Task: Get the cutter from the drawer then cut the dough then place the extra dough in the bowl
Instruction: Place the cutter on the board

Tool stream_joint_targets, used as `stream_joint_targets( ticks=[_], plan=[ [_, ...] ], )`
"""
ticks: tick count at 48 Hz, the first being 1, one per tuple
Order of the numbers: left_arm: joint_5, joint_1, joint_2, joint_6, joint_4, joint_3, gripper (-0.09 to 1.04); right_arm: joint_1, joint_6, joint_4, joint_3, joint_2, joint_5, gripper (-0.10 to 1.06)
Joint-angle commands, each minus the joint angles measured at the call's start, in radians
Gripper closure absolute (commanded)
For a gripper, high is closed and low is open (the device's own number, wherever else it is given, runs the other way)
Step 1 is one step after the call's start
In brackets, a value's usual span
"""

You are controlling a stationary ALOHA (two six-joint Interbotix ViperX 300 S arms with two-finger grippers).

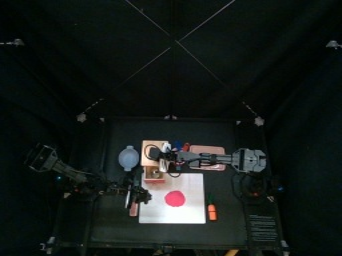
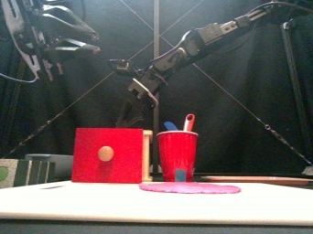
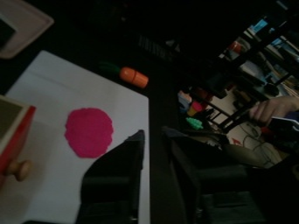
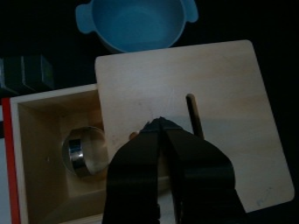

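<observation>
The pale wooden box (image 4: 187, 96) has its red-fronted drawer (image 2: 110, 155) pulled out. The round metal cutter (image 4: 82, 150) lies inside the drawer. My right gripper (image 4: 163, 129) hovers shut and empty over the box's top, beside the open drawer; it also hangs just above the box in the front view (image 2: 143, 89). A flat pink dough disc (image 1: 175, 199) lies on the white cutting board (image 1: 194, 187), also seen in the left wrist view (image 3: 89, 131). The blue-grey bowl (image 4: 132, 22) stands just past the box. My left gripper (image 2: 76, 35) is raised at the left, open and empty.
A red cup (image 2: 178, 155) with a blue and a red toy knife stands beside the drawer front. An orange toy (image 1: 210, 211) lies on the table just right of the board. A dark block (image 4: 24, 72) sits by the box.
</observation>
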Motion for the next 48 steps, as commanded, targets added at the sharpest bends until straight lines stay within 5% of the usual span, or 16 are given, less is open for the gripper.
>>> stream_joint_targets(
  ticks=[1,10,23,48],
  plan=[
    [-0.009,0.061,-0.072,0.018,0.066,0.043,0.57,0.031,-0.002,0.009,-0.021,-0.078,0.006,0.92],
    [-0.02,0.158,-0.193,0.098,0.212,0.118,0.63,0.078,-0.014,0.017,-0.011,-0.114,0.009,0.81],
    [-0.031,0.259,-0.314,0.245,0.414,0.163,0.63,0.092,0.002,0.051,-0.012,-0.092,0.041,0.32],
    [-0.031,0.29,-0.321,0.27,0.417,0.187,0.63,0.083,-0.002,0.06,-0.104,0.025,0.143,0.32]
  ],
)
